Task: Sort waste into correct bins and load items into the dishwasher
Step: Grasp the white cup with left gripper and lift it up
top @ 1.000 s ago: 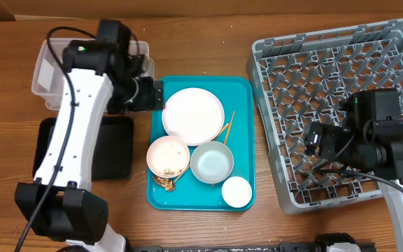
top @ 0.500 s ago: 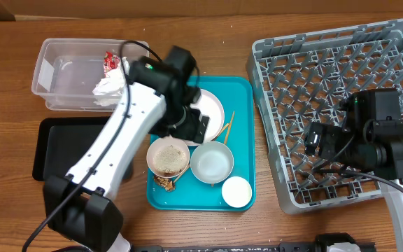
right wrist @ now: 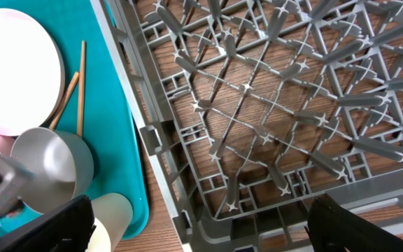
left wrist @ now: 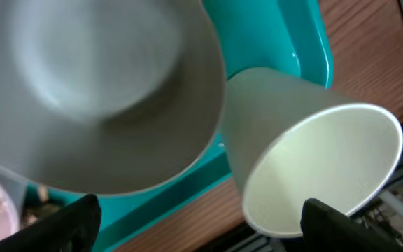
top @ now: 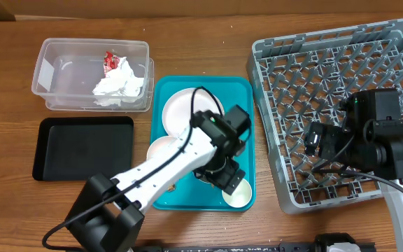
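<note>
Filling the right side of the wooden counter [top: 201,42], the grey dish rack [top: 327,77] is cut off by the frame edge, and the right arm hides its near corner. The right tool [right wrist: 201,217] hangs above the rack floor with its fingers spread wide, nothing between them.

The teal serving tray [top: 240,87] lies in the middle with its long axis running away from the robot. The left arm crosses it and hides much of its load. The clear plastic tub [top: 68,87] at the far left carries a white label on its end wall, too small to read. The black tray [top: 82,147] lies just in front of it.

On the teal tray, most of the white plate [top: 184,108] shows, the pink bowl [top: 158,148] only in part. The grey-white bowl [left wrist: 96,84] is blurred in the left wrist view. The white cup [left wrist: 313,168] stands just beside it, mouth up. The left tool [left wrist: 198,213] is over it with fingers spread apart, gripping nothing.

The crumpled napkin [top: 121,87] sits in the tub. The chopsticks [right wrist: 81,77] lie at an angle to each other and show only in the right wrist view. The red wrapper [top: 109,61] is in the tub's far side, its print illegible.
</note>
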